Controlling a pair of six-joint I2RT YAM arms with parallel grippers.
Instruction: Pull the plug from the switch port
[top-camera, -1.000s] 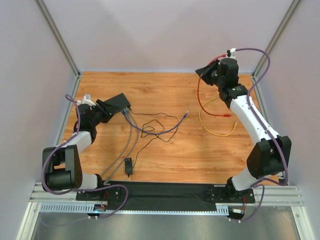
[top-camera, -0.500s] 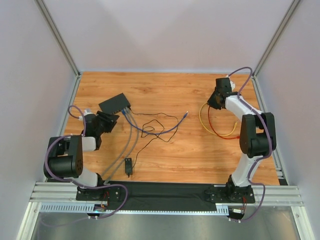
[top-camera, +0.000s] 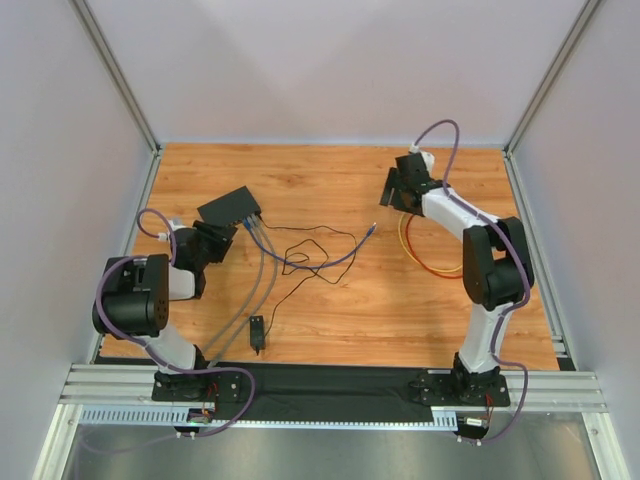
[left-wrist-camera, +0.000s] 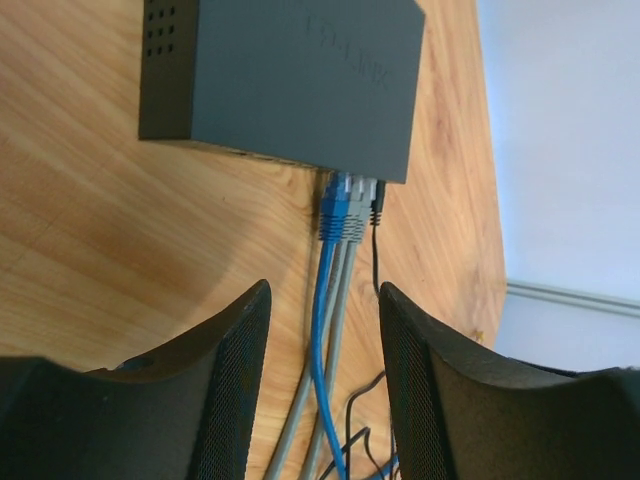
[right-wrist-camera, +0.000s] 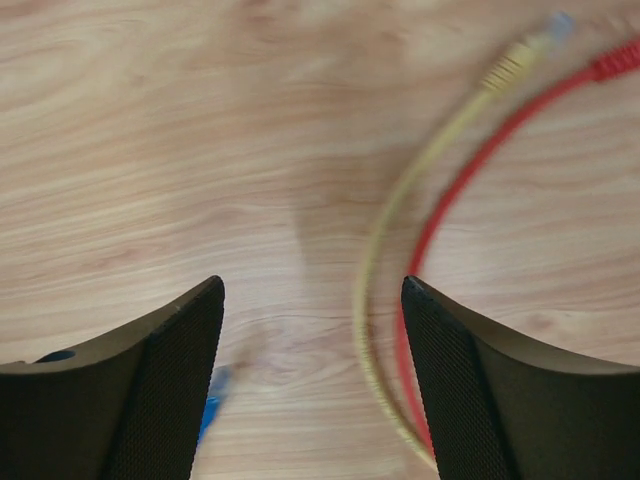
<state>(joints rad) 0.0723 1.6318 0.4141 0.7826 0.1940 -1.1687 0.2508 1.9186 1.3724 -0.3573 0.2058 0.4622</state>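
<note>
A light brown wood-grain table is carrying the whole scene, with two black-and-white robot arms rising from its near edge. The left gripper is sitting low at the table's left side, its two black mesh-faced fingers standing partly apart and gripping nothing. In its wrist view, cables are running along the wood between the fingers, clear of both pads. The right gripper is hovering over the far right of the table with its fingers spread wide and nothing between them.

The switch, a flat black rectangular box, is lying on the far left part of the table, just ahead of the left fingertips. A blue cable and grey cables are sitting plugged into its port edge, a thin black lead beside them. The grey cables are trailing toward the near edge.

A red cable and a yellow cable are lying looped under the right gripper, blurred in its wrist view. A small black adapter block is resting near the front edge on a thin black wire.
</note>
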